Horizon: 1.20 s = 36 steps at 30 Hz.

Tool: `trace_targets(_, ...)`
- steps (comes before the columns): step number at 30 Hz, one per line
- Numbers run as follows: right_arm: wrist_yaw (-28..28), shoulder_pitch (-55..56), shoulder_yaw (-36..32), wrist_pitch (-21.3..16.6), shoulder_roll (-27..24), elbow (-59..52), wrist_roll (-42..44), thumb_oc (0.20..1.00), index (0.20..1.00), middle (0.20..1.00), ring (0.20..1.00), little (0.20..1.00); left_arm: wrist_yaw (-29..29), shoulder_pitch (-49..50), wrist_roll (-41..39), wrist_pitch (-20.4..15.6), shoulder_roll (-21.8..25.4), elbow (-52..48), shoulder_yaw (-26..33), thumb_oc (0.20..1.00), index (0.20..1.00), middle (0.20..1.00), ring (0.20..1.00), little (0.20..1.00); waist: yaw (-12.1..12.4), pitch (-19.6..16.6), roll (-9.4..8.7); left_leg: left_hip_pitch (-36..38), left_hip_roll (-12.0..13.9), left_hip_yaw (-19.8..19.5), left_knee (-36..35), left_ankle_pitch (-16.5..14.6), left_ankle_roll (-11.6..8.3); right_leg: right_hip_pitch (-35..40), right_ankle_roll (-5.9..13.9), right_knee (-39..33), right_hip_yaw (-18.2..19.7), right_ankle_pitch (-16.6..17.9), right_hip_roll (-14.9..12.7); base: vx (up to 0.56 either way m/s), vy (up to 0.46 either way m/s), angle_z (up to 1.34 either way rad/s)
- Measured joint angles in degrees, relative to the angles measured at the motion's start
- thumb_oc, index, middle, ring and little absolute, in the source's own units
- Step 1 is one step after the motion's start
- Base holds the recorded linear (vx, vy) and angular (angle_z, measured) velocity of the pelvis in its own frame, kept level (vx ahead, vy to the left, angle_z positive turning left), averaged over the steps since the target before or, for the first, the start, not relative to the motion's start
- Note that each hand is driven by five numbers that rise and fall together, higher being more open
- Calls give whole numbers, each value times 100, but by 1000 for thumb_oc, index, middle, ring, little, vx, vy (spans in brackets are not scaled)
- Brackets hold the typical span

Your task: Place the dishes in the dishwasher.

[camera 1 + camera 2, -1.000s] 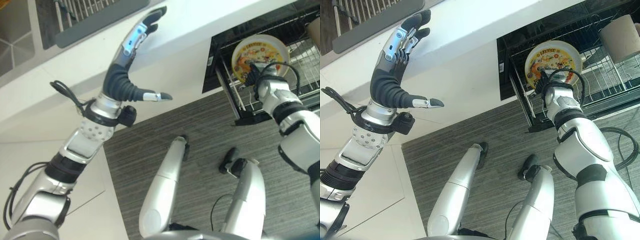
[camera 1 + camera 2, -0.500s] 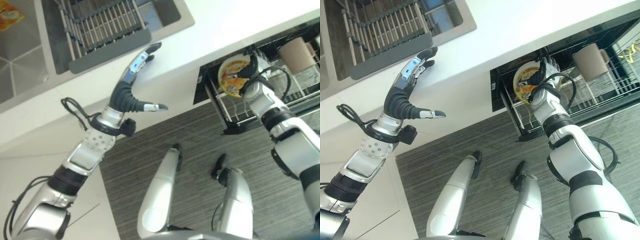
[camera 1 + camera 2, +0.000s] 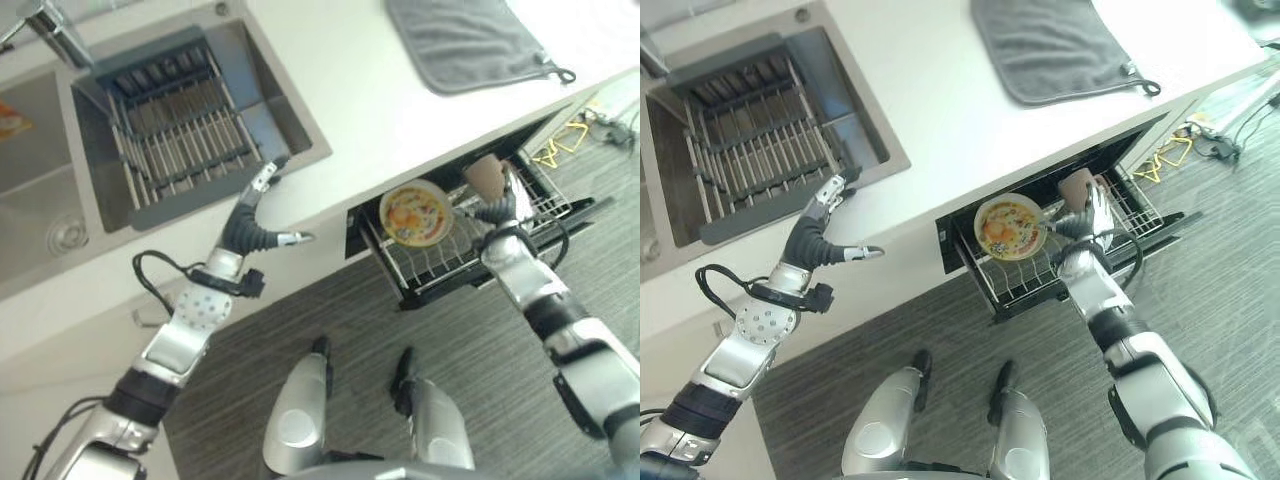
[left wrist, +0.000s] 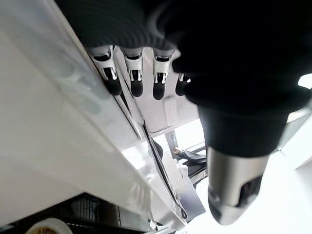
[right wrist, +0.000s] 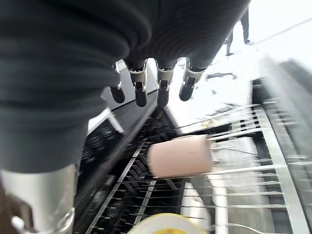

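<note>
At the upper left of the head views a sink (image 3: 300, 150) is set into the white counter (image 3: 940, 110), and a dark dish drainer (image 3: 175, 130) with rows of tines sits inside it. Just below the sink's front edge, left of centre, the left hand (image 3: 252, 215) is raised over the counter's lip with its fingers straight and its thumb stretched out sideways, holding nothing; the left wrist view shows the same relaxed, spread fingers (image 4: 134, 80) above the pale counter front.

Along the top, right of centre, a grey cloth mat (image 3: 1055, 45) lies flat on the counter, one corner reaching the front edge.

Below the counter, right of centre, the dishwasher (image 3: 365, 225) is open and its wire rack (image 3: 1025, 280) is pulled out over the grey striped floor (image 3: 940, 330). A round yellow-rimmed plate (image 3: 1008, 226) with a colourful picture stands tilted on edge in the left part of the rack. Just to its right a beige mug (image 3: 484, 175) lies on its side on the rack wires, as the right wrist view shows.

The right hand (image 3: 1087, 220) is over the rack, close beside the mug. Its fingers (image 5: 161, 87) are extended and slack, gripping nothing.

At the upper right, yellow cords (image 3: 555, 150) lie on the floor past the dishwasher.
</note>
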Motion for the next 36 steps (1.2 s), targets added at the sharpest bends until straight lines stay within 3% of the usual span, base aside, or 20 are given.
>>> trace_targets(1,-31,557,-137,80,75,-681,-2,1000,1000,1000,1000,1000,3,212,0,34,-46,0,181,1000,1000,1000,1000,1000,-138,-23,-25,293,7,89,-203,2,-7,249,-6,-208,52,31,31,256,79,-49)
trace_targets(2,-178,1445,-275,73,458,-1562,-13,1000,1000,1000,1000,1000,11,588,1,64,-213,8,477,1000,1000,1000,1000,1000,-380,-490,-93,605,37,263,-647,70,-60,474,20,-620,133,145,117,331,131,-51)
trace_targets(3,-165,1907,-530,-6,487,-1775,-30,1000,1000,1000,1000,1000,0,668,9,65,-373,-39,480,1000,1000,1000,1000,1000,-472,-600,-68,890,85,325,-822,103,-108,674,1,-784,163,186,189,323,132,-53)
trace_targets(4,-237,2995,-1051,-293,785,-2874,-181,1000,1000,1000,1000,1000,3,1359,51,51,-620,-410,775,1000,1000,1000,1000,1000,-499,-709,-30,1402,96,451,-1261,208,-159,996,6,-938,209,184,243,263,132,-43)
trace_targets(5,-325,3494,-1133,-476,778,-3156,-266,1000,1000,1000,1000,1000,30,1823,54,-8,-743,-502,960,1000,1000,1000,1000,1000,-534,-979,10,1529,124,576,-1419,212,-160,1052,5,-1020,248,177,287,119,65,-49)
trace_targets(7,-447,3484,-1506,-740,432,-2733,-418,1000,1000,1000,1000,1000,49,1721,55,-45,-721,-319,1009,1000,1000,1000,1000,1000,-819,-1278,59,1589,141,604,-1502,220,-175,1031,3,-1032,247,167,314,109,70,-24)
trace_targets(10,-480,3941,-2091,-1218,432,-3023,-695,1000,1000,1000,1000,1000,63,2001,47,-201,-706,-326,1440,1000,1000,1000,1000,1000,-846,-1500,159,1811,148,783,-1792,322,-210,1036,5,-1065,407,167,353,70,46,-24)
trace_targets(11,-522,4322,-2286,-1402,378,-3035,-698,1000,1000,1000,1000,1000,66,2138,31,-322,-688,-344,1581,1000,1000,1000,1000,1000,-970,-1638,170,1862,158,792,-1979,433,-214,1036,9,-1075,404,164,378,83,37,-17)
trace_targets(14,-481,4694,-2251,-1595,452,-2874,-625,1000,1000,1000,1000,1000,76,2281,25,-411,-674,-350,1577,1000,1000,1000,1000,1000,-1055,-1687,215,1890,183,913,-2066,519,-218,932,-20,-1026,518,184,415,75,8,-15)
trace_targets(16,-417,4674,-2163,-1608,547,-2489,-429,1000,1000,1000,1000,1000,41,2324,23,-491,-674,-367,1556,1000,1000,1000,1000,1000,-1092,-1697,239,1896,183,929,-2064,519,-218,933,-27,-1027,546,206,417,32,-27,-10)
trace_targets(19,-404,4432,-1657,-1784,625,-1857,-115,1000,1000,1000,1000,1000,-560,2347,-126,-662,-639,-386,1426,1000,1000,1000,1000,1000,-1077,-1690,346,1891,187,899,-2055,556,-202,942,-41,-1026,536,225,417,22,-67,2)
trace_targets(21,-432,3885,-1345,-1839,625,-1361,-50,1000,1000,1000,1000,1000,-776,2162,-146,-647,-472,-382,797,1000,1000,1000,1000,1000,-1059,-1680,377,1894,189,889,-2045,563,-203,951,-51,-1026,536,234,424,5,-20,2)
trace_targets(22,-477,3558,-1272,-1959,637,-1264,3,1000,1000,1000,1000,1000,-938,2113,-147,-606,-449,-381,371,1000,1000,1000,1000,1000,-1057,-1653,479,1898,194,887,-2048,574,-211,950,-58,-1028,528,239,432,11,-29,3)
trace_targets(24,-543,3477,-1270,-2033,637,-1251,9,1000,1000,1000,1000,1000,-979,2110,-254,-546,-450,-382,420,1000,1000,1000,1000,1000,-1034,-1582,562,1908,238,889,-2040,589,-211,960,-77,-1028,507,226,478,0,0,0)
trace_targets(26,-676,2942,-1015,-2260,703,-349,234,1000,1000,1000,1000,1000,-1096,1768,-309,-418,-439,-141,-98,1000,1000,1000,1000,1000,-952,-1293,548,1672,288,857,-1347,320,-168,840,-106,-512,489,-103,452,13,-21,16)
trace_targets(27,-691,2551,-802,-2443,757,-230,363,1000,1000,1000,1000,1000,-1337,1563,-246,-251,-406,83,-791,1000,1000,1000,1000,1000,-875,-1021,562,1371,299,741,-818,34,-174,367,-231,484,445,-580,308,-32,-42,24)
trace_targets(31,-884,1868,-645,-2846,829,-41,743,1000,1000,1000,1000,1000,-1246,1183,-80,-169,-312,600,-1416,1000,1000,1000,1000,1000,-782,-637,586,725,410,723,405,-420,-298,-363,-306,1784,570,-1093,237,-79,-16,2)
trace_targets(36,-861,1659,-661,-2951,885,460,1116,1000,1000,1000,1000,1000,-610,787,59,-218,-328,598,-1551,1000,1000,1000,1000,1000,-811,-381,758,193,575,713,1397,-852,-314,-910,-464,2788,691,-1616,201,-44,39,-3)
